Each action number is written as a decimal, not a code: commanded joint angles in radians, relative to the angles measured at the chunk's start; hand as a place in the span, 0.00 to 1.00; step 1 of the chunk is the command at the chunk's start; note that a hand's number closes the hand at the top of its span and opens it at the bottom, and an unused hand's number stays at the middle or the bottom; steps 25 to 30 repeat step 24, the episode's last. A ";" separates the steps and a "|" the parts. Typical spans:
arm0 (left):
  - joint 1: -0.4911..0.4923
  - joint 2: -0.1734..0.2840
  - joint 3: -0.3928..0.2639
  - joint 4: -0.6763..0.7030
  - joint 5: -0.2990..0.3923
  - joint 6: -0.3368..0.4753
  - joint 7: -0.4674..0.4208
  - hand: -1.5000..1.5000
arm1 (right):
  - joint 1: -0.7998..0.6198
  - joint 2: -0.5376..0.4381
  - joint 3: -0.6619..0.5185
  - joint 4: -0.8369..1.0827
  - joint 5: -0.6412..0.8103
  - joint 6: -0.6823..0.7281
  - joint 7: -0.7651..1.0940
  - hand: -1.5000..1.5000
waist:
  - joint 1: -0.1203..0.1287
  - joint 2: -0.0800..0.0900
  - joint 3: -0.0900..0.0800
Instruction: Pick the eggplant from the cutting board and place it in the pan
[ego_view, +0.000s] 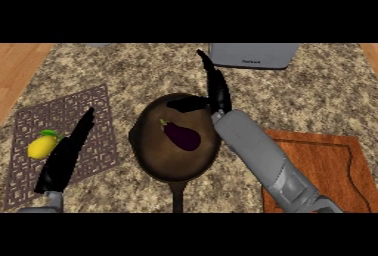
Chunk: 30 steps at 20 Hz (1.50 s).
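A dark purple eggplant (181, 135) lies inside the dark brown pan (152, 160), near its middle, with its green stem end toward the upper left. My right hand (214, 85) hangs above the pan's far right rim, fingers straight and open, holding nothing; its thumb sticks out left over the pan. The brown wooden cutting board (332, 165) lies at the lower right, partly under my right forearm, with nothing visible on it. My left hand (66, 157) rests open over the mat at the left.
A patterned brown mat (70, 112) lies at the left with a yellow lemon (42, 146) on it. A grey appliance (253, 54) stands at the counter's far edge. The pan's handle (177, 197) points toward me. Wooden floor shows at the far left.
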<state>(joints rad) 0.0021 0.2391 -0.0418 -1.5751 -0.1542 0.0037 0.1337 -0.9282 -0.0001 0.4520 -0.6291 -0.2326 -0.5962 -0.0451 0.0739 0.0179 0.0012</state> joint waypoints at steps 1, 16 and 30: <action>0.059 0.009 0.031 -0.006 0.018 -0.003 -0.041 0.50 | -0.007 -0.023 -0.124 0.076 -0.054 0.027 -0.108 0.00 | -0.037 -0.007 -0.001; 0.083 -0.009 0.042 -0.022 -0.004 -0.008 -0.014 0.50 | 0.162 -0.386 -0.288 0.160 -0.061 0.454 -0.443 0.00 | -0.065 -0.015 -0.001; 0.036 -0.003 0.061 -0.101 -0.003 -0.026 0.091 0.50 | 0.148 -0.503 -0.360 0.290 -0.037 0.644 -0.533 0.00 | -0.057 -0.013 0.000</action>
